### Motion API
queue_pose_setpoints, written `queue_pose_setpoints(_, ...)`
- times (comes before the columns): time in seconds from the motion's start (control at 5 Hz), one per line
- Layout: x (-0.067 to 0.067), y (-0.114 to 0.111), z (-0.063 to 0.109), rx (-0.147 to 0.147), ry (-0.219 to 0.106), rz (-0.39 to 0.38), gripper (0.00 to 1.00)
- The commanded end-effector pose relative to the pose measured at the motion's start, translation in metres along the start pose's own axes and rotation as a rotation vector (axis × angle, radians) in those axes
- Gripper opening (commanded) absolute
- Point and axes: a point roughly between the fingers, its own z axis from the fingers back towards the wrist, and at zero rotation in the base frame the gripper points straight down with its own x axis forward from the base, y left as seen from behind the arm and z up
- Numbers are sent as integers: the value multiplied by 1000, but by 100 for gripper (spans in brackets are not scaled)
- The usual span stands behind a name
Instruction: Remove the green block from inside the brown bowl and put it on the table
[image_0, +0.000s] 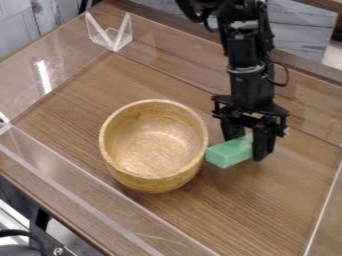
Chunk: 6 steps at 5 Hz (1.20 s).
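The green block (227, 154) hangs just right of the brown bowl (154, 143), outside its rim, low over the table (120, 85). My gripper (246, 150) points straight down and is shut on the green block at its right end. Whether the block touches the tabletop I cannot tell. The bowl stands upright with nothing inside it.
Low clear acrylic walls (40, 75) border the tabletop, with a folded clear corner piece (107, 32) at the back left. The black arm (243, 45) rises from the gripper toward the back. Open tabletop lies right of and in front of the block.
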Motion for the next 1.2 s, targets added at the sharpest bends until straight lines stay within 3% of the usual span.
queue_pose_setpoints(0.0,11,0,15,1,-57,-18,0)
queue_pose_setpoints(1.0,18,3,17,-26,-60,-22,0)
